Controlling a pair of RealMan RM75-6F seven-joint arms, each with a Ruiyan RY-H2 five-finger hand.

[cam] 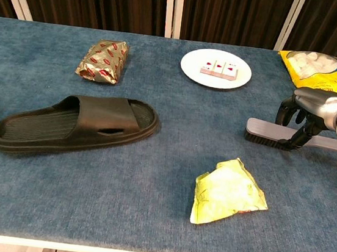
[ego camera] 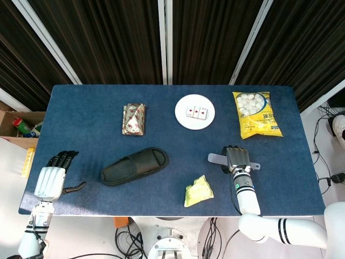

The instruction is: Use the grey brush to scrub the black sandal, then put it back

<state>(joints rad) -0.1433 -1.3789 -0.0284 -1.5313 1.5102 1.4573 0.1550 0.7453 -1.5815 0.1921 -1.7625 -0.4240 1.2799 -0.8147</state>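
Observation:
The black sandal (ego camera: 135, 166) (cam: 76, 124) lies sole-down left of the table's middle. At the right lies the grey brush (ego camera: 214, 158) (cam: 266, 132), flat on the blue cloth, bristle end pointing left. My right hand (ego camera: 237, 159) (cam: 308, 112) sits over its handle, fingers curled down on both sides and gripping it. Over the near left corner, well left of the sandal, my left hand (ego camera: 51, 175) hovers with its fingers apart, holding nothing; the chest view does not show it.
A crumpled yellow-green packet (ego camera: 198, 190) (cam: 228, 192) lies between sandal and brush near the front edge. Further back are a brown snack packet (ego camera: 133, 119) (cam: 103, 60), a white plate (ego camera: 180, 113) (cam: 191, 64) with cards, and a yellow bag (ego camera: 256, 114) (cam: 320, 66).

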